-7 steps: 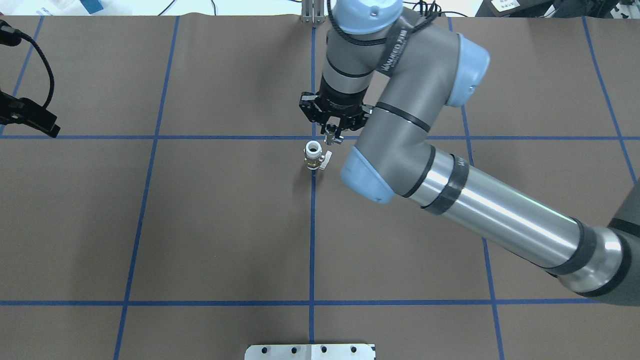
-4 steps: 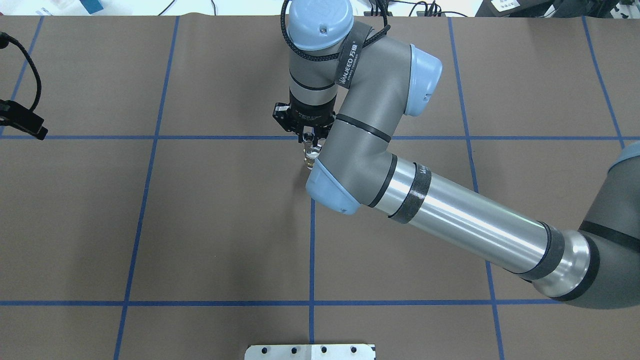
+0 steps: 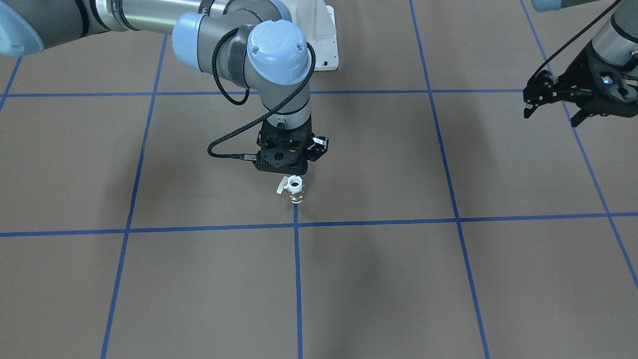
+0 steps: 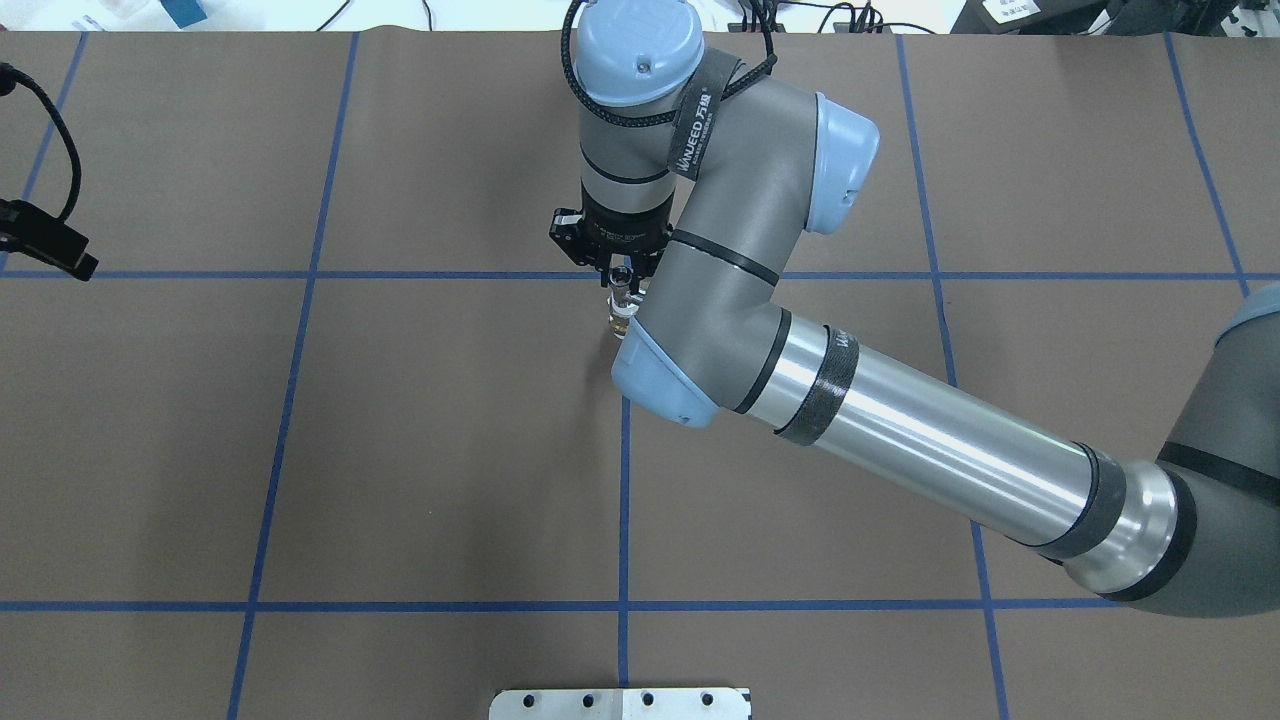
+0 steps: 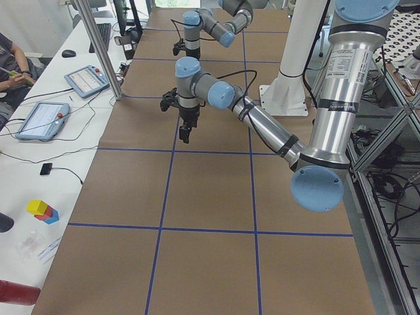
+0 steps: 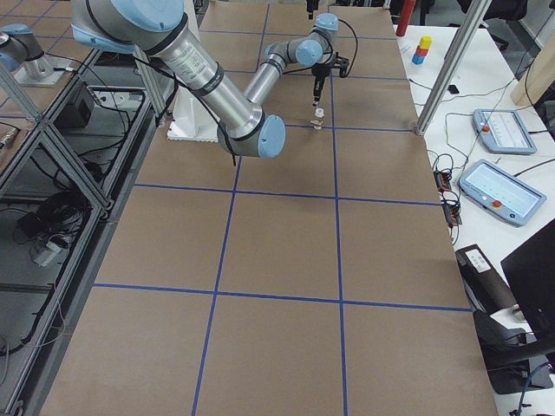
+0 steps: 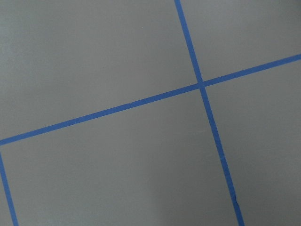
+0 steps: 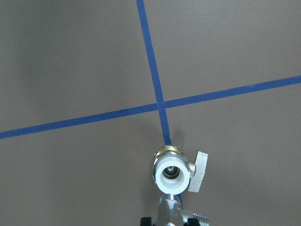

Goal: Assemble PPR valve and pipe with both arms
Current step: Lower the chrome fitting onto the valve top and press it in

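Note:
The PPR valve stands upright on the brown mat beside a blue tape crossing, with its white ring end up and its handle to the side. It also shows in the right wrist view. My right gripper hangs just above it, shut on the pipe, a small silvery piece held over the valve's near rim; I cannot tell whether it touches. My left gripper is open and empty, raised far off to the side. The left wrist view shows only mat and tape.
The white bolted pedestal stands behind the right arm. A metal plate lies at the table's near edge. Tablets and cables lie along the operators' side. The right forearm spans the right half of the table.
My right arm has swung left, bringing the gripper with the pipe from beside the valve to right over it. My left gripper has drawn back slightly toward the left edge.

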